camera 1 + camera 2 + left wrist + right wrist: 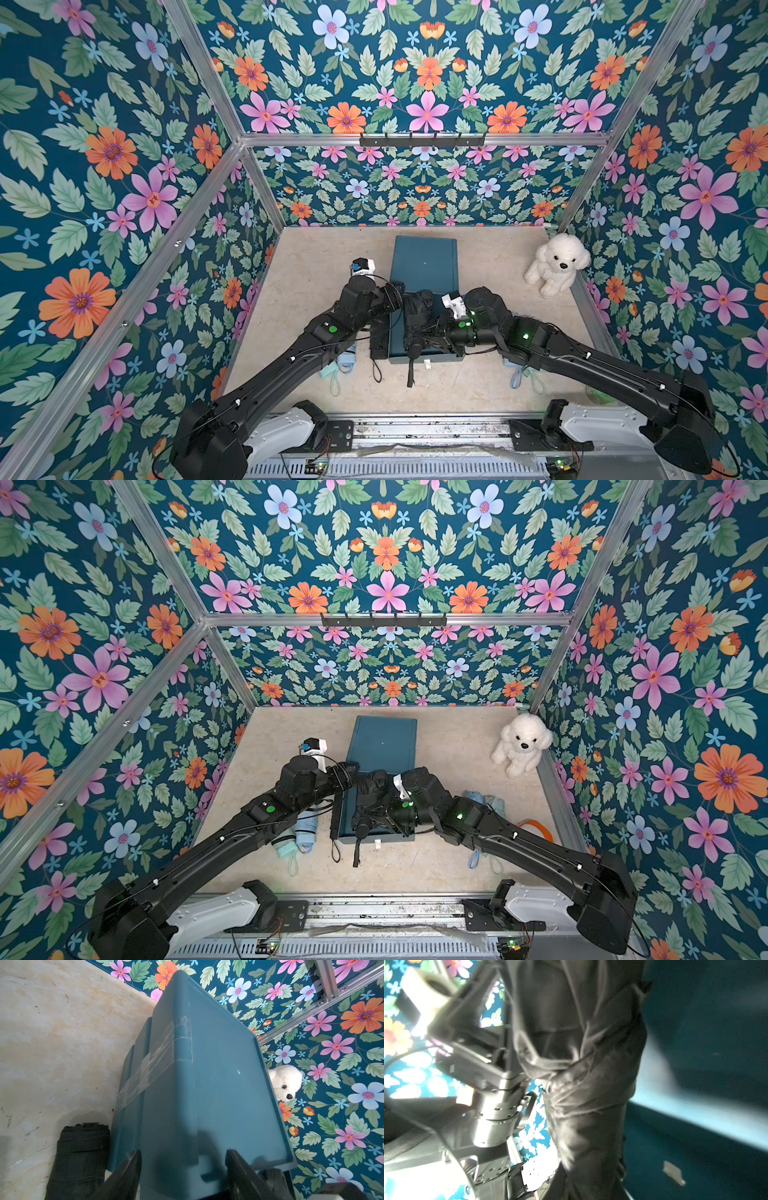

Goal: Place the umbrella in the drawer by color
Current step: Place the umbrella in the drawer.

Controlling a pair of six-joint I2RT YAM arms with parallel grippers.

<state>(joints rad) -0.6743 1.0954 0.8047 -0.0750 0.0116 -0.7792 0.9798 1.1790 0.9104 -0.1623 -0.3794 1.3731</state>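
Down below everything, pale marbled table (478,386), and planted mid-table the teal drawer chest (424,262), long side running away from the arm bases.

Biggest movers next: left arm (291,365) stretching in to the chest's left-arm-side edge, right arm (602,361) bending in across the chest's front end from the opposite side.

On the chest itself, a flat rimmed top and clear tape strapped down one side.

Off past the chest's far right-arm-side corner, well apart, a plush dog (555,264), white, sitting against the wall.

Now the one to watch: black umbrella (417,316), folded, up over the front part of the chest, handle end poking past the front edge, strap dangling down in front. Can't tell about any drawer pulled out beneath it.

Second black umbrella (81,1157) flat on the table, lying along the chest's left-arm side, just beside it.

Further out on that same side, pale blue and mint umbrellas (305,829) side by side, half under the left arm. On the chest's right-arm side, two more pale umbrellas (484,800), mostly hidden under the right arm, straps trailing forward.

Left tool (184,1174) hovering just over the chest's top near the front, fingers (128,1174) spread apart, gripping nothing. Right tool (436,330) buried in black fabric, clamped tight on the black umbrella.

Smallest of all, an orange band (536,827) on the table, well out to the chest's right-arm side.
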